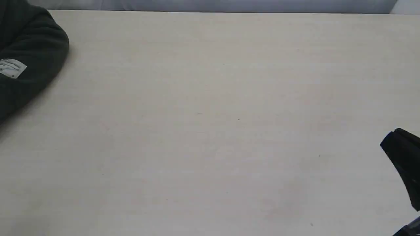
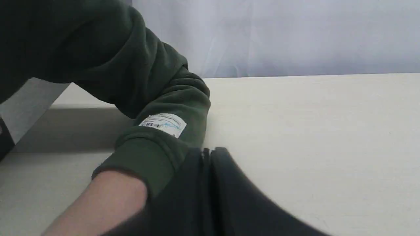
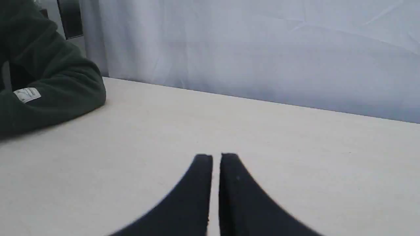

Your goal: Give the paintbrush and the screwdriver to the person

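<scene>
Pale wood-grain laminate forms the counter (image 1: pixel 210 131), and a grey-white cloth backdrop (image 1: pixel 210 5) is hung along its far edge. In the exterior view, the person (image 1: pixel 29 49) is seen only as a dark green sleeve laid over the far left corner of the counter, with a small white label patch (image 1: pixel 11 68) sewn on it. A black part of the right arm (image 1: pixel 403 157) is cut off at the right edge, toward the near right corner. How its tool stands cannot be told from this view.

In the left wrist view, the left gripper (image 2: pixel 208 152) is shown with its two black fingers pressed together and nothing pinched between them. The person (image 2: pixel 157 98) is found just beside it. The green sleeve is bent at the elbow, the label patch faces the camera, and a bare wrist (image 2: pixel 108 200) emerges from the cuff. Whether cuff and fingers touch cannot be told.

In the right wrist view, the right gripper (image 3: pixel 216 157) is held over the counter with its fingers brought nearly together. Only a thin slit is left between them, and nothing is gripped. The person (image 3: pixel 55 85) is seen well apart from it, the sleeve resting on the counter near the far edge.
</scene>
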{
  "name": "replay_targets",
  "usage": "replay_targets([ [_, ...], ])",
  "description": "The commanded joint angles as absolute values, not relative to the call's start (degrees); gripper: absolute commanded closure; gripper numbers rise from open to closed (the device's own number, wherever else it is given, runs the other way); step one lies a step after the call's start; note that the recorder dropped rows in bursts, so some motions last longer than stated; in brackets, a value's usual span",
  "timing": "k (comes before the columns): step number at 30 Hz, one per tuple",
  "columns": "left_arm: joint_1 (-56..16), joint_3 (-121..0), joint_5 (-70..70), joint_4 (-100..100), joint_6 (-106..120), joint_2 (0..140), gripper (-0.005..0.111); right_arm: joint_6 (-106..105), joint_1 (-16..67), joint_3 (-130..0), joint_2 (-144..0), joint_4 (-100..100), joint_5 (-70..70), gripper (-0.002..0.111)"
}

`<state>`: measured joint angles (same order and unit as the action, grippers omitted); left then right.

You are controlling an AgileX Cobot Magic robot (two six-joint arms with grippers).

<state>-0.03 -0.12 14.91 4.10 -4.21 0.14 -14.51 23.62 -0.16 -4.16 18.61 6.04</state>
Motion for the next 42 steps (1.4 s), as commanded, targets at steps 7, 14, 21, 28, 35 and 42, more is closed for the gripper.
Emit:
replay_targets([
  [7,-0.4,0.0,14.2,3.9,-4.3,0.0,0.107,-20.2,23.3,0.0,-3.5,18.6,6.3,0.104],
  [14,-0.4,0.0,14.2,3.9,-4.3,0.0,0.107,-20.2,15.1,0.0,0.0,18.6,6.5,0.104],
  [21,-0.4,0.0,14.2,3.9,-4.3,0.0,0.107,-20.2,5.6,0.0,0.0,18.6,11.6,0.104],
  [28,-0.4,0.0,14.2,3.9,-4.3,0.0,0.107,-20.8,0.1,0.0,0.0,18.4,13.5,0.104],
  [35,-0.4,0.0,14.3,3.9,-4.3,0.0,0.107,-21.8,-1.8,0.0,0.0,18.4,16.7,0.104],
  [42,-0.4,0.0,14.3,3.8,-4.3,0.0,0.107,-22.3,-1.8,0.0,0.0,18.4,17.0,0.104],
])
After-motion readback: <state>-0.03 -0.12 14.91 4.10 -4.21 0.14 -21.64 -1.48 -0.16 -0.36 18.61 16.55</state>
